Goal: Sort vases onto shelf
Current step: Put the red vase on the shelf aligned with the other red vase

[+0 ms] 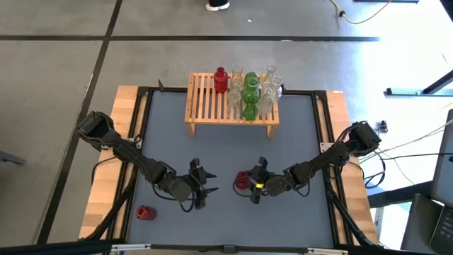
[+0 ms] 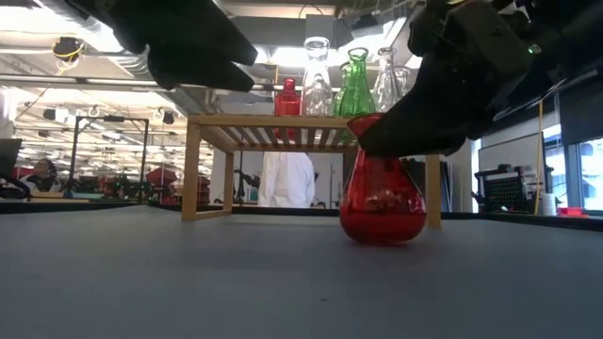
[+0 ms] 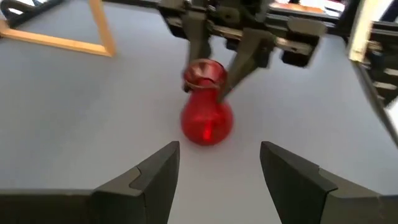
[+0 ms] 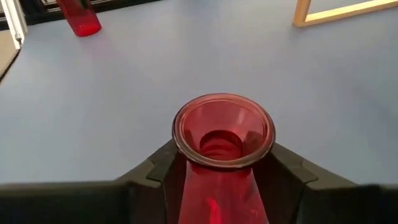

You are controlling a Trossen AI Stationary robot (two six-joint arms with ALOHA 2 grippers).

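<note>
Because it is smooth glass, the round-bellied red glass vase [image 1: 243, 181] near the table's middle probably handles light, slippery and breakable; its narrow neck looks the safest hold. From above, the right gripper [image 1: 256, 185] is at that vase, the left gripper [image 1: 199, 185] just to its left, and the light-wood slatted shelf [image 1: 206, 99] stands far back with other vases. At table height, the vase stands upright on the table. In the left wrist view, the left fingers [image 3: 149, 177] gape wide, holding nothing. In the right wrist view, the right fingers [image 4: 157, 167] clasp the neck below the flared rim.
</note>
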